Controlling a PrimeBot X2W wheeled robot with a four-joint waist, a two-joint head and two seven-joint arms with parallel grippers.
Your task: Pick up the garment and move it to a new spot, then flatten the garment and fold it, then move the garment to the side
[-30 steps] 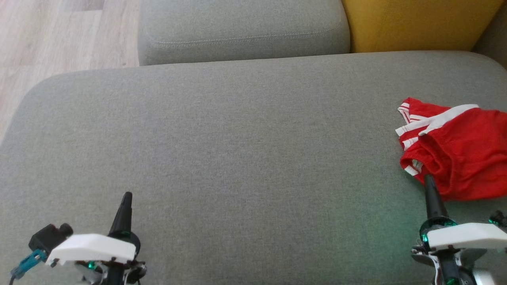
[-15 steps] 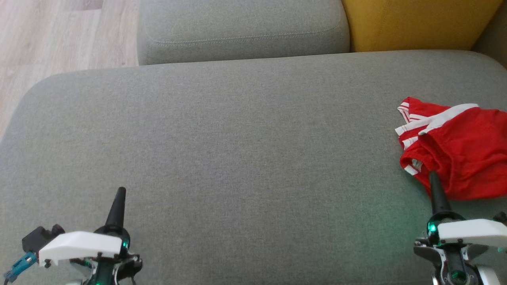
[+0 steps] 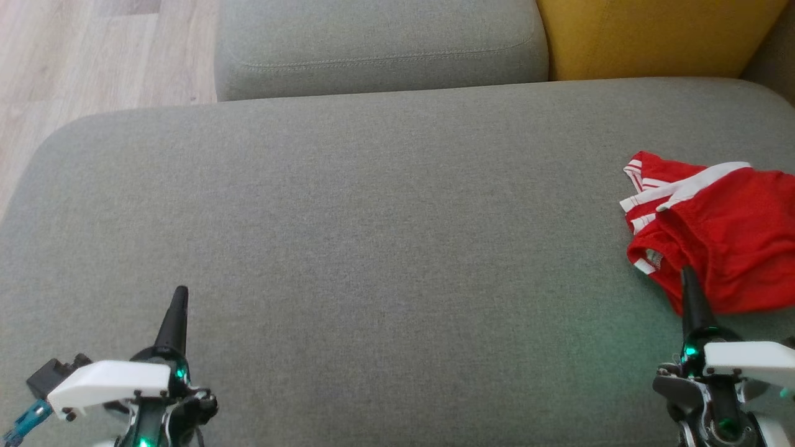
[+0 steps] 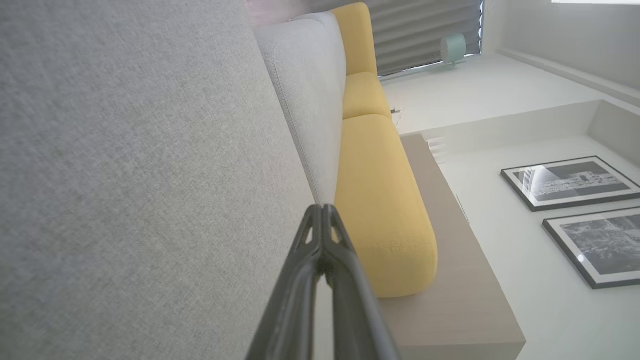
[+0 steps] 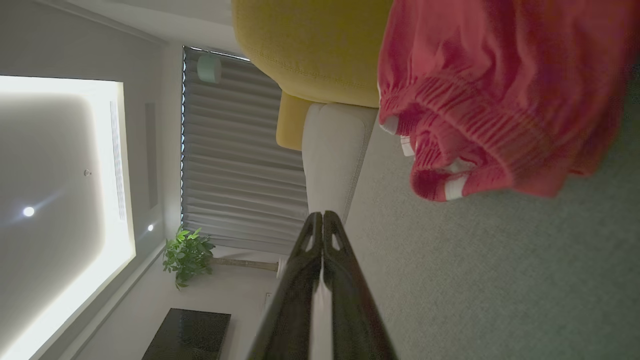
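The red shorts [image 3: 720, 230] lie bunched at the grey sofa seat's [image 3: 372, 248] right side, maybe folded. The left gripper [image 3: 179, 293] and right gripper [image 3: 687, 274] are pinched closed, empty. The right tip should not snag the cloth.

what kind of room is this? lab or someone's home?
Most likely a home living room, or a mock-up of one: a grey sofa with yellow cushions, framed pictures, and a potted plant by the window blinds.
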